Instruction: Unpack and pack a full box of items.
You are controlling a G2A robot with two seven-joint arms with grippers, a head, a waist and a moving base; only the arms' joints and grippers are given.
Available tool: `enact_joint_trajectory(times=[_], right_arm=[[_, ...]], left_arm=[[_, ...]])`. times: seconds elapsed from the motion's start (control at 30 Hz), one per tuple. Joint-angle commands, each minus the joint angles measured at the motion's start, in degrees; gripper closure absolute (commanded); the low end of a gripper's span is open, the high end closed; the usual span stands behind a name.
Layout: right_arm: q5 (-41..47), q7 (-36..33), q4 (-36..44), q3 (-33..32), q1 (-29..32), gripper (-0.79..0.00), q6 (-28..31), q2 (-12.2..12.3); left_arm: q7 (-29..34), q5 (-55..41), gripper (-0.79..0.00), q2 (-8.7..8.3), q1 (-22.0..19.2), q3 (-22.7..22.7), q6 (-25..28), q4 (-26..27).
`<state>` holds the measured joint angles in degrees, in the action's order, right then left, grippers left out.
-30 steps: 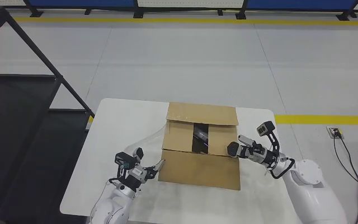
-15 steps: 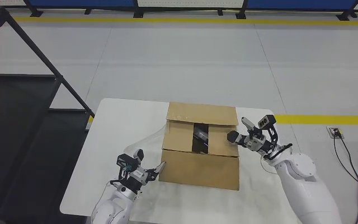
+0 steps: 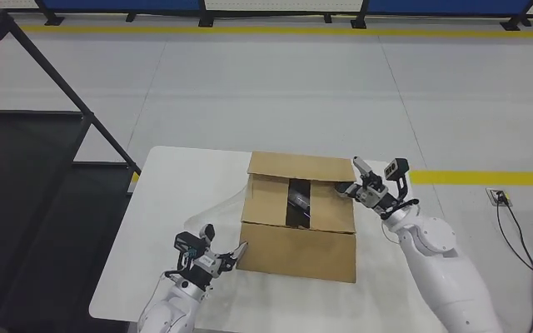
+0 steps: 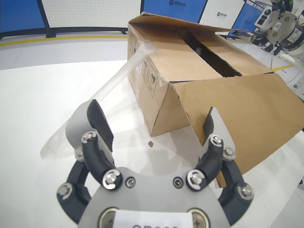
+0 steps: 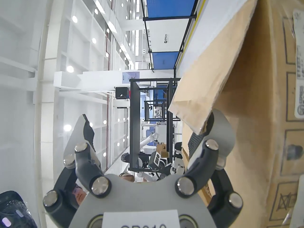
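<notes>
Box, flap-opening step: your right gripper, spread, at far flap corner; left gripper, spread, beside near flap; next, likely press far flap back.

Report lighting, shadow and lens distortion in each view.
Top view: even light, the gap between the cardboard box flaps falls in dark shadow. Left wrist view: wide lens bends the wall panels behind the white table. Right wrist view: ceiling lamps blow out as bright spots; the hall's lines curve.
</notes>
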<state>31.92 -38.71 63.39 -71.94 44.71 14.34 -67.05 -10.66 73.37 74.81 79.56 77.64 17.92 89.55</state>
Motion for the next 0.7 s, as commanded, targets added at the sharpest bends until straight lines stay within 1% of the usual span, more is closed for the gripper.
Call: enact_joint_trajectory(times=[0.0, 0.1, 0.2, 0.37, 0.67], right_arm=[[-2.26, 3.72, 0.0, 0.77, -0.99, -0.785, 0.23, -0.3], [-3.87, 7.05, -0.43, 2.14, -2.76, -0.785, 0.31, -0.9], [-4.81, 8.81, -1.8, 3.48, -5.0, -0.785, 0.71, -1.54], [-5.75, 12.29, -5.79, 5.89, -9.23, -0.785, 1.81, -2.9], [-5.45, 17.55, -17.98, 11.21, -17.87, -0.785, 3.86, -6.46]], left_arm=[[-0.28, 0.18, -0.785, 0.02, 0.0, -0.39, -0.14, -0.16], [-0.67, 0.35, -0.785, 0.01, 0.12, -0.74, -0.17, -0.3], [-0.97, 0.49, -0.785, -0.02, 0.22, -0.96, -0.15, -0.39], [-1.54, 0.36, -0.785, -0.09, 0.6, -1.07, -0.08, -0.46], [-2.46, 0.25, -0.785, -0.2, 1.34, -1.29, -0.22, -0.42]])
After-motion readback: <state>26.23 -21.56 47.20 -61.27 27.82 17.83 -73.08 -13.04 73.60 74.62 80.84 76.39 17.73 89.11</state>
